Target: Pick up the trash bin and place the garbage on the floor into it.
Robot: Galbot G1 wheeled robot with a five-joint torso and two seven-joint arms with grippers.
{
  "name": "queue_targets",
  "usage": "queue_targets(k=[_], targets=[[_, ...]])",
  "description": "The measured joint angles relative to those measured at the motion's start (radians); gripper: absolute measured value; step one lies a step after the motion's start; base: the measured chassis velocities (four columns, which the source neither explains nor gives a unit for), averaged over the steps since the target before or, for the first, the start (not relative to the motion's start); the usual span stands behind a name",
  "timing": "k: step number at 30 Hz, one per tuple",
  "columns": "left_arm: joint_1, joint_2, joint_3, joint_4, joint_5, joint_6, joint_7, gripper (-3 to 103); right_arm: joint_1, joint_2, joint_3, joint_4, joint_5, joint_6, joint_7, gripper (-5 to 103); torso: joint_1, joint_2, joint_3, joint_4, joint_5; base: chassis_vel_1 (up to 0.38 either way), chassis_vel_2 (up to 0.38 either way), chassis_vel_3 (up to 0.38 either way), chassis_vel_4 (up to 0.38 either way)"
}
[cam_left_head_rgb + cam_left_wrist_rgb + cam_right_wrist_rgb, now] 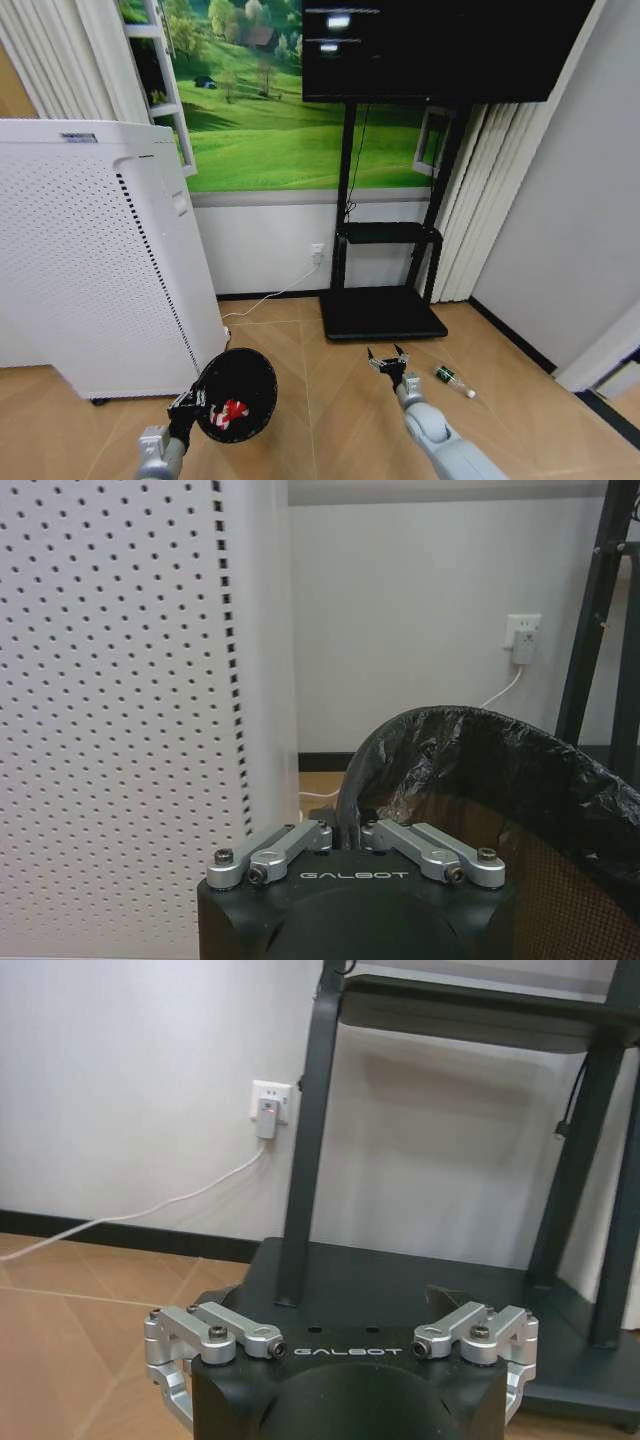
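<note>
Two pincers are working: the left pincer (190, 402) gripping the trash bin (237, 395) rim, the right pincer (386, 360) hanging released near the green bottle (455, 380)

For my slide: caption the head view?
Left gripper holds the trash bin; right gripper open near the green bottle.

One trash bin (236, 394), perhaps two red-and-white pieces (231, 410) inside, one green bottle (452, 379), two grippers
</note>
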Motion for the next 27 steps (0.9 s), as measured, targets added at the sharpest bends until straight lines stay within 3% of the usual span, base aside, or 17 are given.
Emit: queue_targets(k=[10, 27], targets=[[-0.013, 0.005, 0.000, 0.017, -0.002, -0.002, -0.002, 7, 0.011, 0.003, -0.006, -0.009, 0.015, -0.005, -0.049, 100, 0.000, 0.000, 0.000, 0.0002, 0.0002, 0.069, 0.060, -0.068, -0.059], [-0.033, 0.000, 0.003, 0.038, -0.005, -0.007, -0.001, 7, 0.048, 0.011, -0.032, -0.057, 0.020, -0.011, -0.047, 100, 0.000, 0.000, 0.000, 0.0001, 0.0002, -0.129, -0.126, 0.120, 0.118]])
